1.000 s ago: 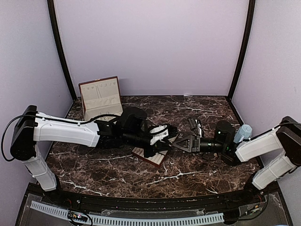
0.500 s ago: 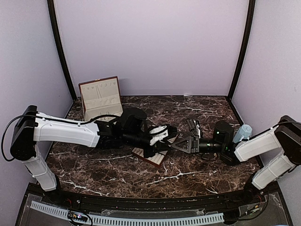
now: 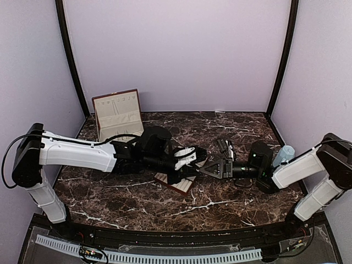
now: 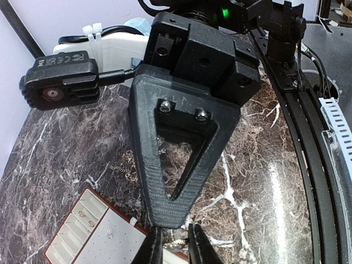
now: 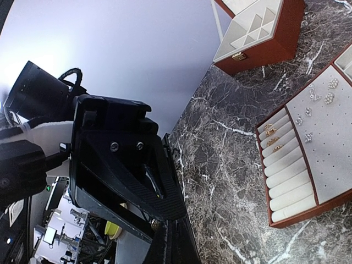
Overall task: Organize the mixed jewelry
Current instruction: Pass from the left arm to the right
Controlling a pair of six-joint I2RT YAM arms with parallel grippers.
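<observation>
My left gripper (image 3: 199, 166) and right gripper (image 3: 206, 169) meet tip to tip over the right corner of the cream slotted tray (image 3: 175, 183). In the left wrist view my left gripper (image 4: 175, 250) is open around a tiny shiny jewelry piece (image 4: 172, 243), and the right gripper (image 4: 170, 217) hangs just above it. In the right wrist view my right gripper (image 5: 176, 247) looks shut, and the piece (image 5: 155, 224) sits by the left gripper's tip. The tray (image 5: 330, 148) holds studs (image 5: 330, 91) and small rings (image 5: 272, 137). A thin chain (image 4: 124, 170) lies loose on the marble.
The reddish-brown box (image 3: 117, 113) stands open at the back left and also shows in the right wrist view (image 5: 258, 33). A pale blue cylinder (image 3: 285, 154) stands by the right arm. A black rail (image 3: 165, 234) runs along the near edge.
The right arm has crept a little to the left, toward the left gripper. The left arm and the tray have stayed put.
</observation>
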